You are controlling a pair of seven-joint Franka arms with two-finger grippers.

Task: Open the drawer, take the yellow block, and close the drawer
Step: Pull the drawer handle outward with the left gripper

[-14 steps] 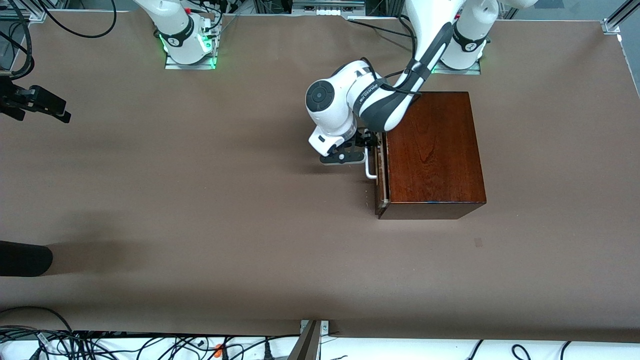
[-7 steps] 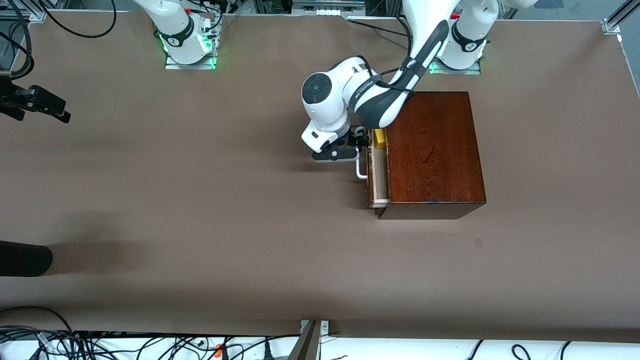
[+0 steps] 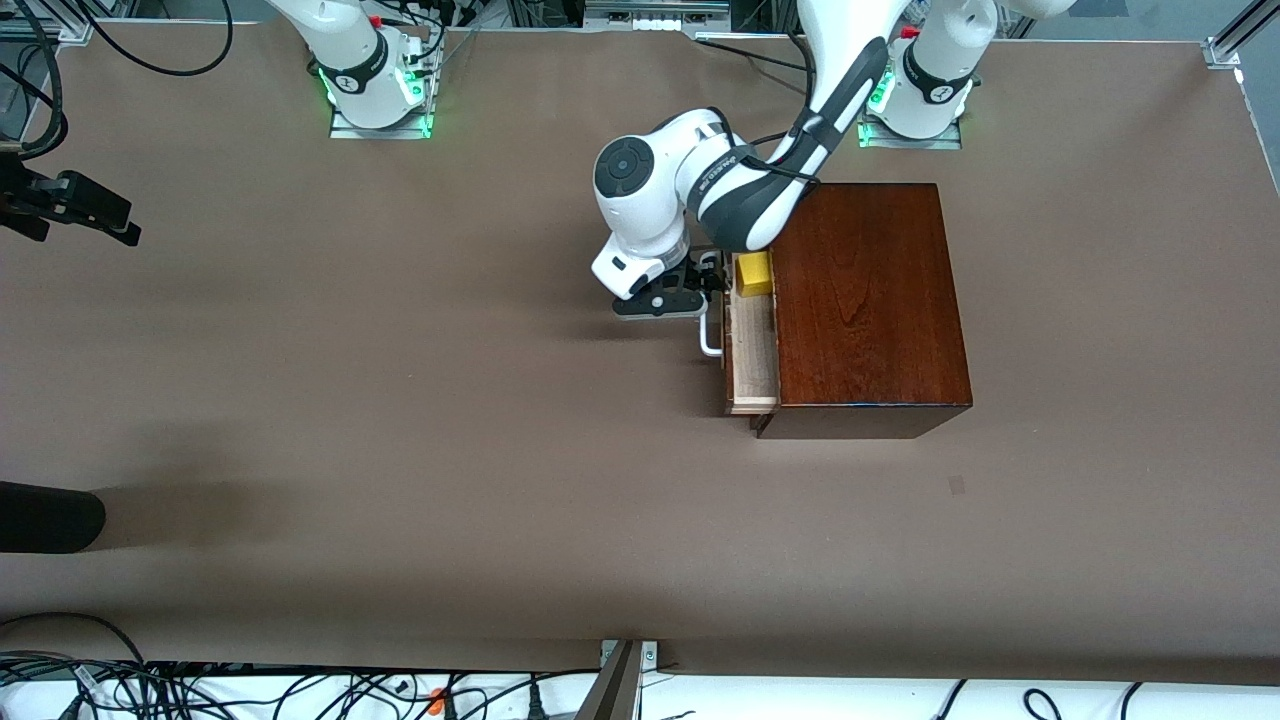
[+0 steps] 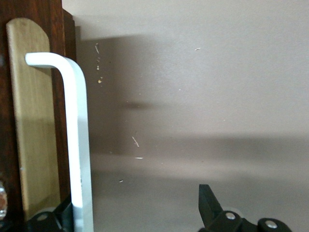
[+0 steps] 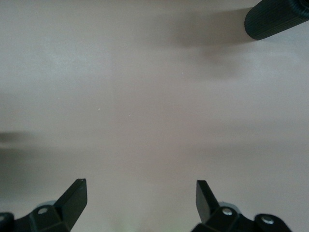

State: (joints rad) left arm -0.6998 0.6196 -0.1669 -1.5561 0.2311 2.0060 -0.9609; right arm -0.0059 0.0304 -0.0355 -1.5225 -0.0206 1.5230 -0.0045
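Front view: drawer (image 3: 752,355) pulled farther out than before. Left gripper (image 3: 706,290) open, one finger hooked inside handle (image 3: 709,332). Yellow block (image 3: 753,274) just beside it, in drawer. Right gripper (image 5: 140,200) open, waiting.

Box (image 3: 868,305): glossy dark wood, visible grain. Drawer (image 3: 752,350): pale unfinished-looking wood tray, dark polished front. Handle (image 4: 77,140): smooth white bar, slight sheen. Block (image 3: 753,273): plain yellow, matt. Table (image 3: 400,420): matt brown covering, lightly speckled. Left arm (image 3: 690,180): glossy white plastic shell, matt black fingers (image 4: 208,203).
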